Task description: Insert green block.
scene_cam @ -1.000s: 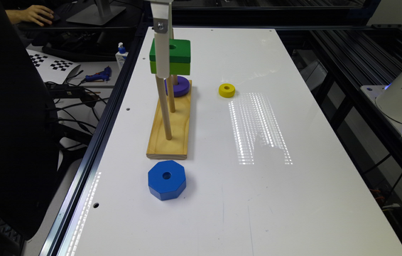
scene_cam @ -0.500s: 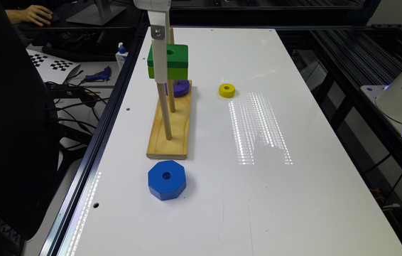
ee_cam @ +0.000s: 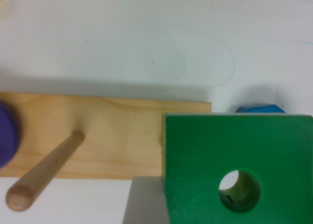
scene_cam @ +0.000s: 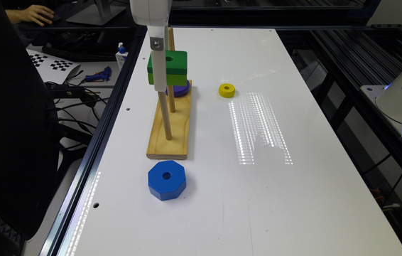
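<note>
Descending a little over the last second, the green block (scene_cam: 167, 73) now hangs lower above the wooden peg base (scene_cam: 170, 124), though still in the air and not seated. The gripper (scene_cam: 159, 76) holds it by its sides, one white finger running down the block's near face; the wrist view shows a grey finger against the block's edge, so the pincer looks closed on the block, narrowed to its width. In the wrist view a peg tip shows through the block's round hole (ee_cam: 239, 190), which suggests the hole is lined up with one dowel, probably the near peg (scene_cam: 165, 115). The second peg (ee_cam: 41, 172) stands free beside it. The purple ring (scene_cam: 178, 89) sits at the base's far end. The blue octagonal block (scene_cam: 166, 179) lies off the base's near end, and the yellow ring (scene_cam: 226, 90) rests well apart toward the table's far side. The drop means insertion is beginning; threading remains.
</note>
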### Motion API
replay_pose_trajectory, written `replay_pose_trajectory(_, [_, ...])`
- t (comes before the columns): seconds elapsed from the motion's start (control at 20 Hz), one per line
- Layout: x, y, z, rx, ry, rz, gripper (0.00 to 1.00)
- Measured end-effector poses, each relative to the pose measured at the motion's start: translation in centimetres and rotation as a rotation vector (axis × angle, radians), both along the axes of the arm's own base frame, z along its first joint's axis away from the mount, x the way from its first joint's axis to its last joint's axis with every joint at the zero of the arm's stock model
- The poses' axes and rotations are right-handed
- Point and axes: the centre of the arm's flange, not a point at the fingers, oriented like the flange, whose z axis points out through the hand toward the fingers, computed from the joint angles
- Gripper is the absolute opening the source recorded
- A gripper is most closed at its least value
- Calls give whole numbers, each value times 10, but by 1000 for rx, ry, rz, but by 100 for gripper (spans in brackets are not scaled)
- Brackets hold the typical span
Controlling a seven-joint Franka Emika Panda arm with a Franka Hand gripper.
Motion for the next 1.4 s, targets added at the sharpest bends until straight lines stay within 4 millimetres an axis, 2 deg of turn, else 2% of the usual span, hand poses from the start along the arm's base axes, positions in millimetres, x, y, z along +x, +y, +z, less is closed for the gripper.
replay_pose_trajectory(0.75, [0, 1, 0, -3, -1, 0, 0])
replay_pose_trajectory(1.1, [2, -11, 0, -13, -2, -12, 0])
replay_pose_trajectory(1.4, [2, -13, 0, -14, -2, -13, 0])
